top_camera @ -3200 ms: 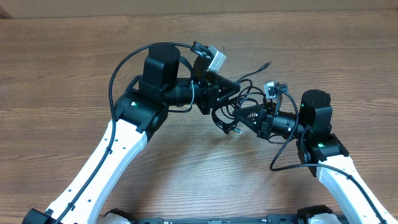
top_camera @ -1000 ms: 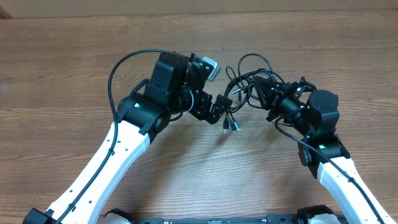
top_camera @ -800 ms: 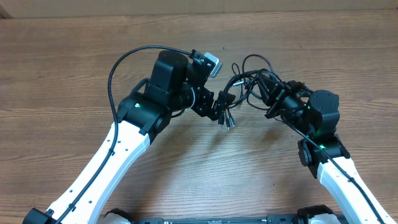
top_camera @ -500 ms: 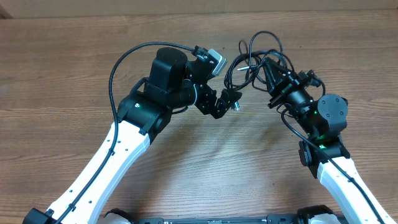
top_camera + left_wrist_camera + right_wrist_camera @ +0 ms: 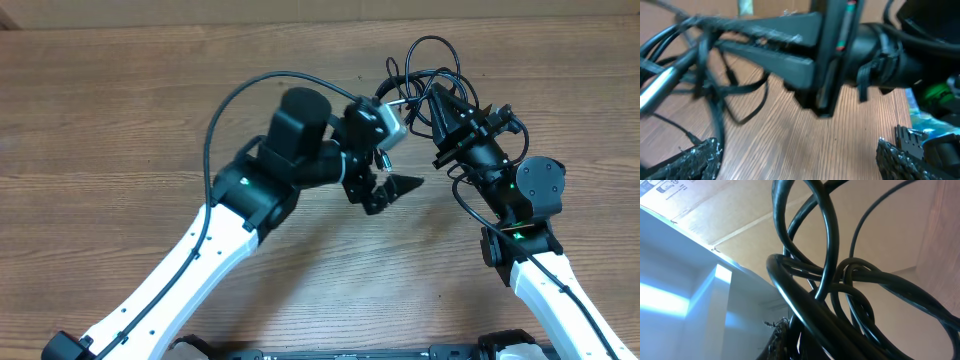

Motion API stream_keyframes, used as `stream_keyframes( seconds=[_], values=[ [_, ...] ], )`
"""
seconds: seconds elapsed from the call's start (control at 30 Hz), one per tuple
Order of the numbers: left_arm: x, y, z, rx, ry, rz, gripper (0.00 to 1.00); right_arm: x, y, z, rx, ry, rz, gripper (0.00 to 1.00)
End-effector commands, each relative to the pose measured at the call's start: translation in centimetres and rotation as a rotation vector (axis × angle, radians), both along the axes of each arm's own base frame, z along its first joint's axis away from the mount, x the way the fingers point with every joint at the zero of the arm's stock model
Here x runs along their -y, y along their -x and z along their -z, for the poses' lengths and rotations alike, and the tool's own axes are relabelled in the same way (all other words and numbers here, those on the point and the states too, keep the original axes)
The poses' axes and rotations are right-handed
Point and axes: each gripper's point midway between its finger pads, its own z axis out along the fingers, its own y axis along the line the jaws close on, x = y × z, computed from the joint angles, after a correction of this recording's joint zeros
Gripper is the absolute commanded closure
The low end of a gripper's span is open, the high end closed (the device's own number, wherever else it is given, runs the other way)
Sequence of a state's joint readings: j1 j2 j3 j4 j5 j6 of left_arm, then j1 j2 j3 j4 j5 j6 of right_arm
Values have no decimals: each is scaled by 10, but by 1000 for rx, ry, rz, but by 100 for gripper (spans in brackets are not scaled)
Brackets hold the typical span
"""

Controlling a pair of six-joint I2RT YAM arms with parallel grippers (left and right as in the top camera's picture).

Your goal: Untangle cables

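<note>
The brown wooden bench point(image 5: 120, 120) is matt, with a fine streaky grain running across it. The thin black cables point(image 5: 830, 280) have a smooth rubbery jacket that catches the light with a soft sheen. The left claw point(image 5: 395, 192) is matt black plastic, and its pads point(image 5: 695, 160) look rough and pitted up close. The right claw point(image 5: 436, 95) is the same dull black plastic, smooth along its flat sides. The arms' white shells point(image 5: 200, 260) are glossy moulded plastic. The brown cardboard point(image 5: 700, 220) looks flat and papery.

You're looking at the cables point(image 5: 416, 78) as thin black cords, tangled into one knotted bundle. Several loops arch out from it.
</note>
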State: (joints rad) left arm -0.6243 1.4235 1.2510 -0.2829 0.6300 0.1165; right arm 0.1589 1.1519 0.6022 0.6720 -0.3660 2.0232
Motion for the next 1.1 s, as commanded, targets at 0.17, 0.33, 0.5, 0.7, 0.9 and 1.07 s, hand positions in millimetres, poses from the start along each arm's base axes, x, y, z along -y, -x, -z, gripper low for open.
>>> stream_keyframes(
  seconds=[0.17, 0.33, 0.5, 0.7, 0.9, 1.07],
  values=[
    [19, -24, 13, 45, -21, -75, 0, -5, 10, -28, 22, -121, -66, 96],
    [22, -29, 12, 63, -7, -76, 4, -7, 11, -28, 21, -118, -77, 96],
    [17, -37, 12, 84, -16, -109, 46, -8, 12, -28, 20, -115, -88, 96],
    [16, -40, 13, 87, -21, -123, 90, -9, 12, -28, 20, -114, -92, 96],
    [16, -41, 12, 91, -21, -127, 96, -12, 14, -27, 19, -109, -113, 96],
    [10, -49, 14, 96, -41, -187, 96, -12, 13, -22, -3, -106, -112, 96]
  ],
)
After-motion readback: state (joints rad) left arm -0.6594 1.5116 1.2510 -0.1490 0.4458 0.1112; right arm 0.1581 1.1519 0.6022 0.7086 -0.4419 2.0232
